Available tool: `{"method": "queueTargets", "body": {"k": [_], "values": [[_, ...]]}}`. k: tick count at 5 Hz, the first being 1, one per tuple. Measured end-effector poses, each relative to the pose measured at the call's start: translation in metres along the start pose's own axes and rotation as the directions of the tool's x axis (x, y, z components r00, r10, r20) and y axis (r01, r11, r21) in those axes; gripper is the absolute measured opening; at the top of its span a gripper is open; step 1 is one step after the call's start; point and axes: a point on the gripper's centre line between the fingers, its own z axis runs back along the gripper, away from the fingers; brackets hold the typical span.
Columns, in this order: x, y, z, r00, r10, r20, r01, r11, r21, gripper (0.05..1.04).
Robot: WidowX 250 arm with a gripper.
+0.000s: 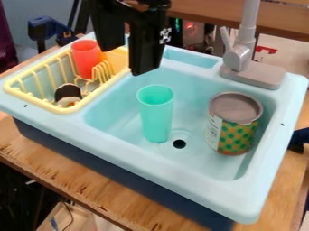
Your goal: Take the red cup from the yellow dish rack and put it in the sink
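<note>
Sink [145, 158] below, the claw [125, 61] hangs spread apart.

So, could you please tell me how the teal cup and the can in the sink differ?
The teal cup is slim and plain, while the can is wider, with green dots on its side. The cup is open at the top; the can shows a flat grey top. In the picture, the cup is left of the drain, the can right. Both stand in the sink.

So the cup [156, 115]'s in the sink [120, 108], left of the can [233, 124], with the dish rack [54, 107] further left.
</note>
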Motion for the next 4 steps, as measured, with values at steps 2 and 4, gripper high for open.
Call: {"method": "queueTargets", "body": {"k": [2, 4], "values": [[0.008, 0.029, -0.006, 0.997, 0.064, -0.031, -0.065, 0.998, -0.023, 1.003], [0.027, 0.099, -0.017, 0.994, 0.107, 0.006, -0.107, 0.994, 0.010, 1.003]]}}
